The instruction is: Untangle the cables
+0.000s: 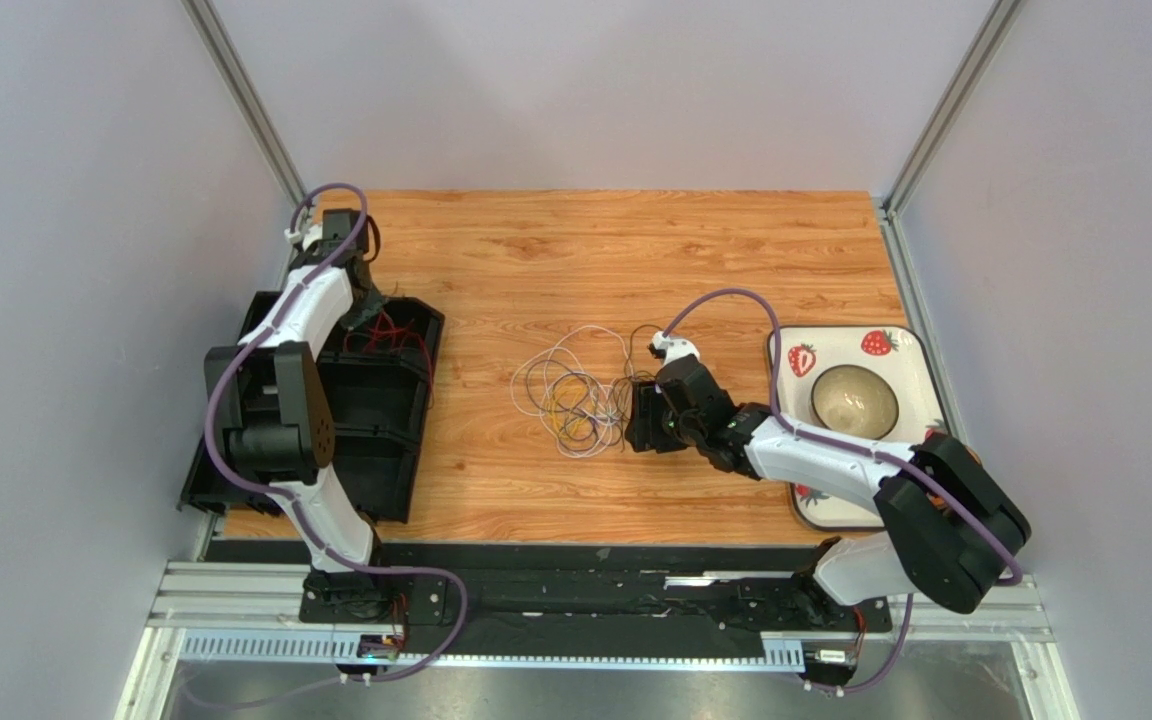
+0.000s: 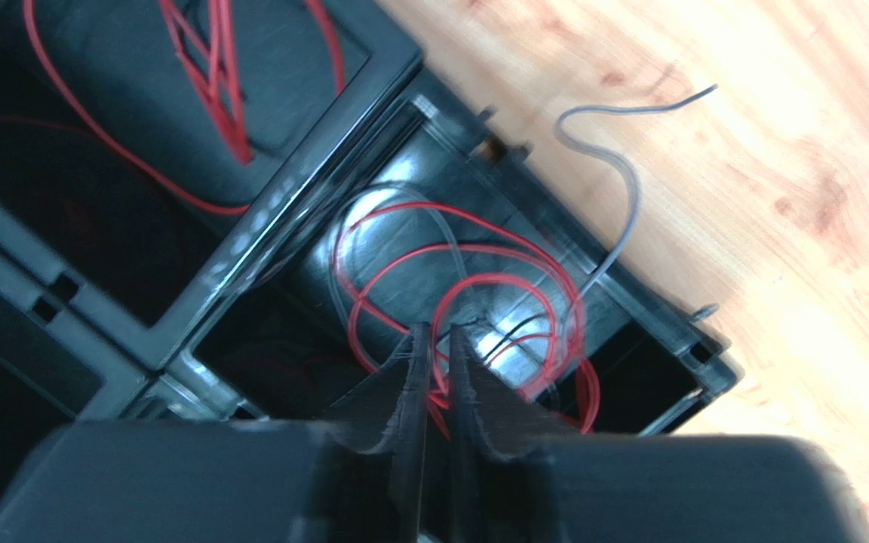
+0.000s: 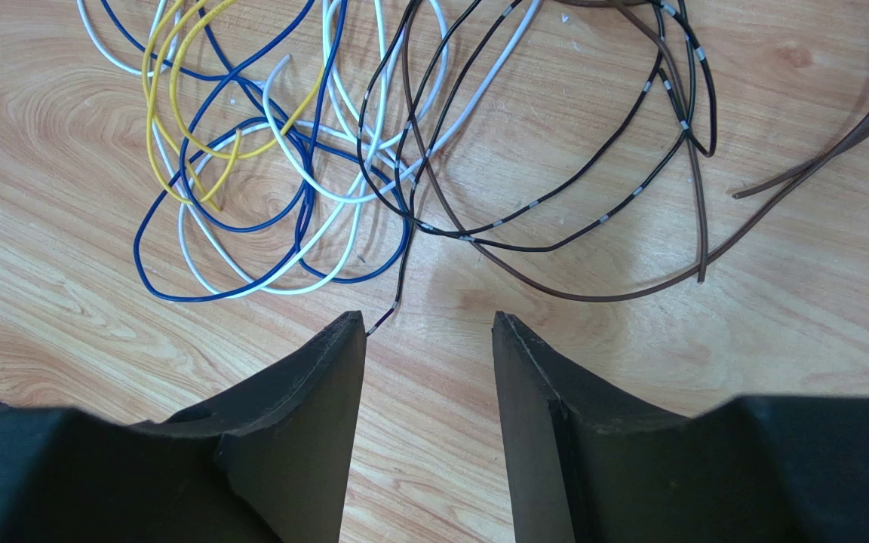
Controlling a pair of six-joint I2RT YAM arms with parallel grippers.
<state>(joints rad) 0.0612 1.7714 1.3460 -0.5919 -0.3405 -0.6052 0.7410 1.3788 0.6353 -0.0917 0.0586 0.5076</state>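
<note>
A tangle of thin cables [image 1: 575, 393] lies on the wooden table's middle. In the right wrist view it shows blue [image 3: 235, 215], yellow [image 3: 178, 102], white [image 3: 292, 158], black-and-white striped [image 3: 586, 181] and brown [image 3: 677, 272] loops. My right gripper [image 1: 639, 417] [image 3: 428, 322] is open and empty just right of the tangle, a striped wire end near its left finger. My left gripper [image 1: 372, 308] [image 2: 433, 334] hangs over a black tray compartment, its jaws nearly together on a red cable [image 2: 462, 260] coiled there. A grey wire [image 2: 626, 192] trails from the tray onto the wood.
The black compartment tray [image 1: 372, 420] sits at the table's left edge, more red wire [image 2: 218, 68] in another compartment. A strawberry-patterned plate [image 1: 898, 353] with a bowl [image 1: 856, 398] stands at the right. Grey walls enclose the table.
</note>
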